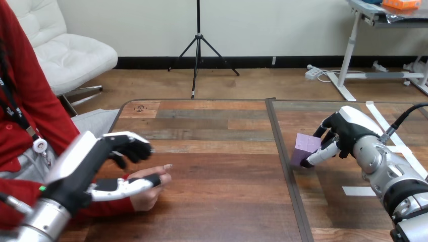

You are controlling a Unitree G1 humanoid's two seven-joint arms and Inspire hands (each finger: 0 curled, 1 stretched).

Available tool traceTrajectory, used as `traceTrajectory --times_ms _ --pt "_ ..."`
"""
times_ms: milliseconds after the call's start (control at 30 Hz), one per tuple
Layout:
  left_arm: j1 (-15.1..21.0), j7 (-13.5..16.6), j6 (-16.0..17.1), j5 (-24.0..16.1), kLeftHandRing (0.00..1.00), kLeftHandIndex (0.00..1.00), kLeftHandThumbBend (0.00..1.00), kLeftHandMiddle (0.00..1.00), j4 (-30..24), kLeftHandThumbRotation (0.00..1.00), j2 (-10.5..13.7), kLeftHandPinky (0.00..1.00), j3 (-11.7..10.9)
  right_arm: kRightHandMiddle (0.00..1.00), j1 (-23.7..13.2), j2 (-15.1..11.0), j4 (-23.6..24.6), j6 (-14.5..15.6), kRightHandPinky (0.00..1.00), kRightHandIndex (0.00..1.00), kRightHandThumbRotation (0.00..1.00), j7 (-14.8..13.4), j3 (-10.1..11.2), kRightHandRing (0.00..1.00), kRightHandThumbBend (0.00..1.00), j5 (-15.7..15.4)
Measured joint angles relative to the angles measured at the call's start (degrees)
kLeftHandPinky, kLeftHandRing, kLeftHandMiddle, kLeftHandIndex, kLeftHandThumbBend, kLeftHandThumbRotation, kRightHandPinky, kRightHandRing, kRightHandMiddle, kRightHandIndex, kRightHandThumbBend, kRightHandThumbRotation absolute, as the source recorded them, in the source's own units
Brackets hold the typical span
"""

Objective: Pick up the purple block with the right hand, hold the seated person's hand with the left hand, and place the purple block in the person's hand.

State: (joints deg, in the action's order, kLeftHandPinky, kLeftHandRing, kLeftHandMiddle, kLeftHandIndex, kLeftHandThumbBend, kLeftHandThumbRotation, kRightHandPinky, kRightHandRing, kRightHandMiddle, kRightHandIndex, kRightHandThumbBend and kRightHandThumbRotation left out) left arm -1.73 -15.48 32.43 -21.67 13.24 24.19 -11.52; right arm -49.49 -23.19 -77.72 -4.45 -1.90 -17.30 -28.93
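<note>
My right hand [353, 132] is closed on the purple block [305, 147]. My thumb presses its near side and my fingers [327, 126] curl over its far top edge. The block is at the right part of the table [217, 146], just right of the dark seam [282, 151] that runs across the wood. I cannot tell whether it is resting on the table or just off it.

My left hand [93, 159] is at the left, open in the air above the person's hand [149, 195], which lies on the table near its left edge. My thumb [123, 187] hovers above that hand. My fingers arch over its far side without closing on it. The block and the person's hand are well apart.
</note>
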Motion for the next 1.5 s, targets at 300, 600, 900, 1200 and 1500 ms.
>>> traceTrajectory --times_ms 300,600,900,1200,1500 --pt "0.04 3.09 -2.98 -5.44 0.76 0.75 0.99 0.77 -1.29 0.38 5.26 0.65 -0.12 0.49 0.02 -0.92 0.00 -0.39 0.40 0.49 0.00 0.01 0.09 0.45 0.77 0.01" --pt "0.15 4.70 -4.08 -8.37 0.76 0.76 1.00 0.78 -1.27 0.35 8.60 0.63 0.64 0.51 0.02 -1.80 0.00 -0.86 0.40 0.49 0.00 0.01 0.26 0.46 0.76 0.02" --pt "1.55 4.69 -5.71 -10.57 0.76 0.77 1.00 0.78 -0.42 0.34 10.65 0.66 3.73 0.51 0.02 -1.99 0.00 -0.92 0.41 0.49 0.00 0.01 0.51 0.47 0.76 0.03" --pt "4.25 4.36 -7.49 -12.40 0.77 0.77 1.00 0.78 1.09 0.28 11.91 0.70 7.08 0.52 0.02 -1.98 0.00 -1.04 0.41 0.49 0.00 0.01 0.51 0.47 0.76 0.02" --pt "6.87 1.27 -11.19 -12.99 0.79 0.81 1.00 0.81 1.88 0.29 13.52 0.76 10.13 0.51 0.02 -1.98 0.00 -1.09 0.41 0.50 0.00 0.01 0.50 0.47 0.76 -0.01"
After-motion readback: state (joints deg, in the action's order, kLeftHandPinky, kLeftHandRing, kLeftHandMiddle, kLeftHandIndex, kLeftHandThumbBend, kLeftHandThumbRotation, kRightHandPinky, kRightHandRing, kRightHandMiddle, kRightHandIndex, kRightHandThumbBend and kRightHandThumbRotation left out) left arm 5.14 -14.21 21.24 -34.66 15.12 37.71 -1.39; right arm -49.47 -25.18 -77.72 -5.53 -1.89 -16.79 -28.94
